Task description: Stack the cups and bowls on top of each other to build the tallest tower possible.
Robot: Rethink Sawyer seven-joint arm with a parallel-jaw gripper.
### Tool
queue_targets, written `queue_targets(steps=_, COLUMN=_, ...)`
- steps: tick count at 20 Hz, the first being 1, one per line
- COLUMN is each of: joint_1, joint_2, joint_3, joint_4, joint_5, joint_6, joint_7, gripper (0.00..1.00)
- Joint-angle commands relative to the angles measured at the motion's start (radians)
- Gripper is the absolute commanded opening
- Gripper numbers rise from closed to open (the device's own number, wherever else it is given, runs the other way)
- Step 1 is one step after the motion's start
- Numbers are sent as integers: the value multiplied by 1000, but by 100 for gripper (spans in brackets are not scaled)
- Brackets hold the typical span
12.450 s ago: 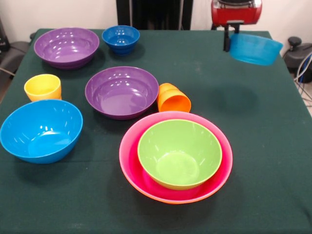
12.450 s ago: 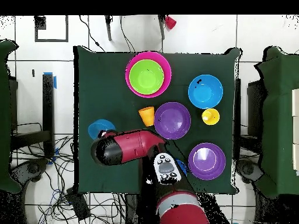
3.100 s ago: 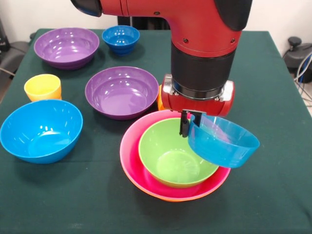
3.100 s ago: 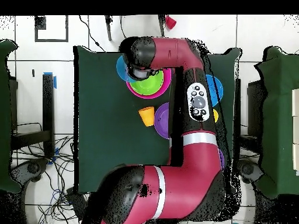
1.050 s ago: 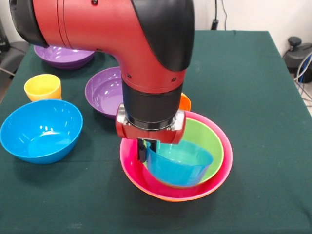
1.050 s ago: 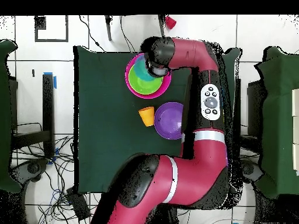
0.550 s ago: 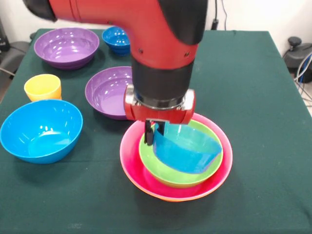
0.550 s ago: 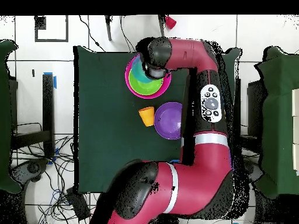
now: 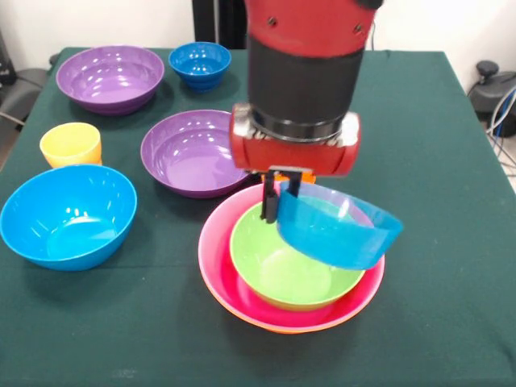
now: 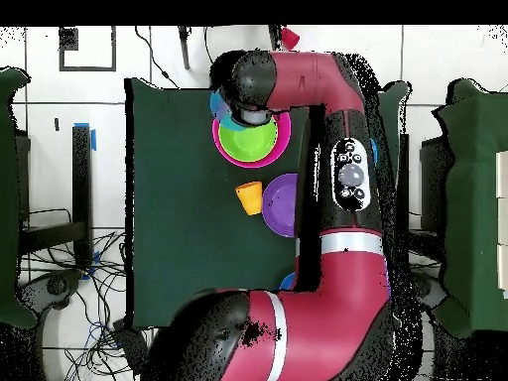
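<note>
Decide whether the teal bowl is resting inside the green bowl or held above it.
Held above it: the teal bowl hangs tilted from the claw, over the green bowl.

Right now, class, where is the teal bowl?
In the front view, the teal bowl hangs tilted in the gripper, over the right rim of the green bowl nested in the pink bowl.

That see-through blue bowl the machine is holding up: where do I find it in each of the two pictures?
Front view: the teal bowl hangs tilted right of centre, gripped by its rim, above the green bowl.
Overhead view: only a blue sliver shows at top centre, mostly hidden under the arm.
Shared landmark: the green bowl nested in the pink bowl.
</note>
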Motion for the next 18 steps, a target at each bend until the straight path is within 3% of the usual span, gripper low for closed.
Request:
queue_targets(steps=1, joint_1=33, joint_2=-35, joint_3=5, joint_4=133, joint_5=-57, joint_6=-49, joint_7=-141, gripper=0)
queue_targets(steps=18, joint_1=-4, joint_2=56, joint_3=43, joint_4=67, joint_5=-48, joint_6=-58, joint_7=-193, gripper=0)
